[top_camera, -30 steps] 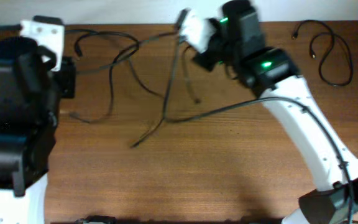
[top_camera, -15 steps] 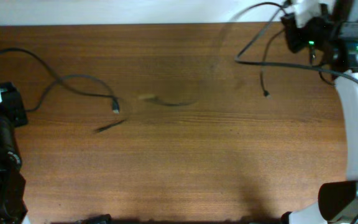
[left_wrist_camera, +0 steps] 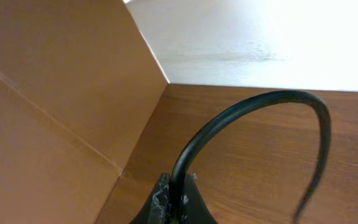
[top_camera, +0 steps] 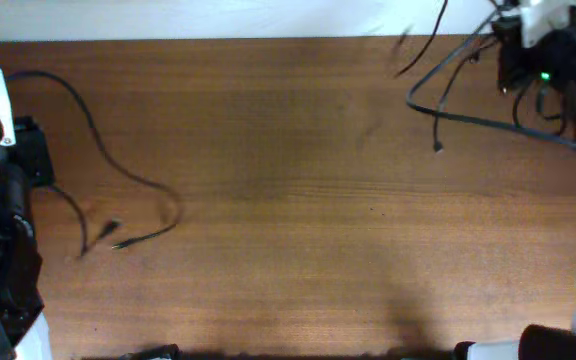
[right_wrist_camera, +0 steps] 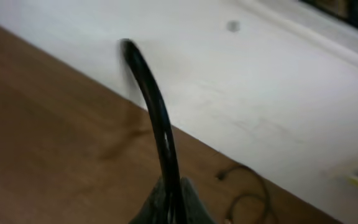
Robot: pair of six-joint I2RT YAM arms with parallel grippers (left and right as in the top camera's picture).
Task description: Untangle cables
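Observation:
Two black cables lie apart. One cable (top_camera: 118, 172) runs from my left gripper (top_camera: 13, 100) at the far left edge, curving across the table to a loose end at lower left. In the left wrist view the left gripper (left_wrist_camera: 174, 202) is shut on this cable (left_wrist_camera: 241, 112). The other cable (top_camera: 448, 70) hangs from my right gripper (top_camera: 513, 40) at the top right, one plug end dangling near the table. In the right wrist view the right gripper (right_wrist_camera: 169, 208) is shut on that cable (right_wrist_camera: 154, 106).
A brown cardboard wall (left_wrist_camera: 48, 93) stands at the table's left edge. A white wall (right_wrist_camera: 241, 81) borders the far side. Another thin cable (right_wrist_camera: 247, 186) lies on the table by the wall in the right wrist view.
The tangle has come apart. My left arm pulled its cable left and down, my right arm pulled its cable to the far right corner. The left cable's loose end slid toward lower left.

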